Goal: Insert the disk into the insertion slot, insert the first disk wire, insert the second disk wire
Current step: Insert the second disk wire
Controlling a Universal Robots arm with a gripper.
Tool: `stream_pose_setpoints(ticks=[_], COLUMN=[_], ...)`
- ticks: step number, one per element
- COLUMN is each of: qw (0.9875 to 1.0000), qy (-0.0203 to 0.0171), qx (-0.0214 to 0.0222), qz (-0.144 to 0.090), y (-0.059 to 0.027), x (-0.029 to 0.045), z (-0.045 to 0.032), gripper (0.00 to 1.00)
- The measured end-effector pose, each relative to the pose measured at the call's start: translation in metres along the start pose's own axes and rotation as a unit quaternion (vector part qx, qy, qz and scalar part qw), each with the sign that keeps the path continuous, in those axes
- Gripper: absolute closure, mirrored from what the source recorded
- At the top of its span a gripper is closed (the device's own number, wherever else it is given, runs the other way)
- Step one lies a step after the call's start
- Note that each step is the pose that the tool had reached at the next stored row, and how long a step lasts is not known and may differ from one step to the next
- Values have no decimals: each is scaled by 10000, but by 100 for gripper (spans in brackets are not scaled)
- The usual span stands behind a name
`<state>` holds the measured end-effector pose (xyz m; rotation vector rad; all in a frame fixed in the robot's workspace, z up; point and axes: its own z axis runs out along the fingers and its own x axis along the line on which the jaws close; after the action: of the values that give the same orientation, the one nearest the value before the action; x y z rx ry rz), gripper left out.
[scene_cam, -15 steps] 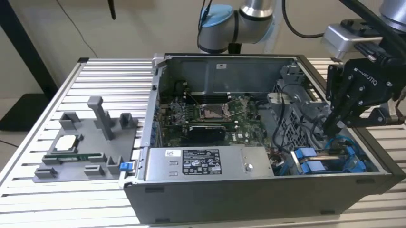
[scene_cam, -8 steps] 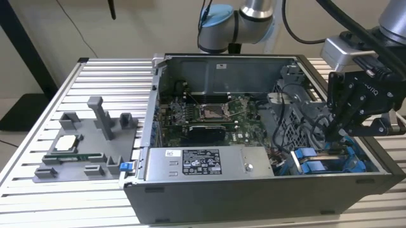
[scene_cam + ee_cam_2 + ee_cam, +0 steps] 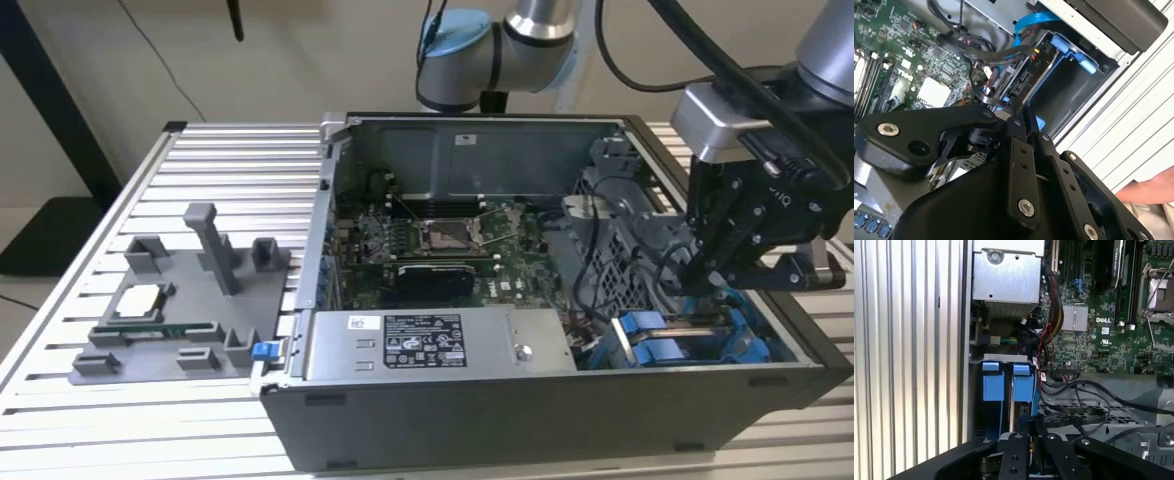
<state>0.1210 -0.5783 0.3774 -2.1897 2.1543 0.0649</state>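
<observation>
Three steps to do; judging only the first as done. Seeing the disk (image 3: 1023, 386) in its blue carrier already inside the insertion slot (image 3: 1004, 358), at the near corner of the open computer case (image 3: 534, 425), on the exterior view's right. Cannot confirm either disk wire as plugged: seeing loose black wires (image 3: 1089, 387) beside the cage, ends hidden. Judging both wire steps as left.

Finding the gripper (image 3: 697, 285) low over the cage, just at the back of the disk. Fingers (image 3: 1015, 150) drawn close together, almost no gap in both wire views; cannot tell whether holding anything.

Counting: one arm, one gripper, one case on the bench (image 3: 160, 420), two blue carrier tabs in the first wrist view, one power-supply box (image 3: 427, 345), one grey parts tray (image 3: 174, 310) at the exterior view's left, one person's hand (image 3: 1149, 190).
</observation>
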Motion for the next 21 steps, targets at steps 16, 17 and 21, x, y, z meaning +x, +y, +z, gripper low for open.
stream_pose_setpoints(ticks=[16, 17, 21], qw=[9999, 9999, 9998], qy=[-116, -118, -146], qx=[12, 12, 12], qz=[121, 124, 124], y=[-11, -17, -47], x=[56, 57, 59], z=[166, 174, 184], gripper=[100, 100, 100])
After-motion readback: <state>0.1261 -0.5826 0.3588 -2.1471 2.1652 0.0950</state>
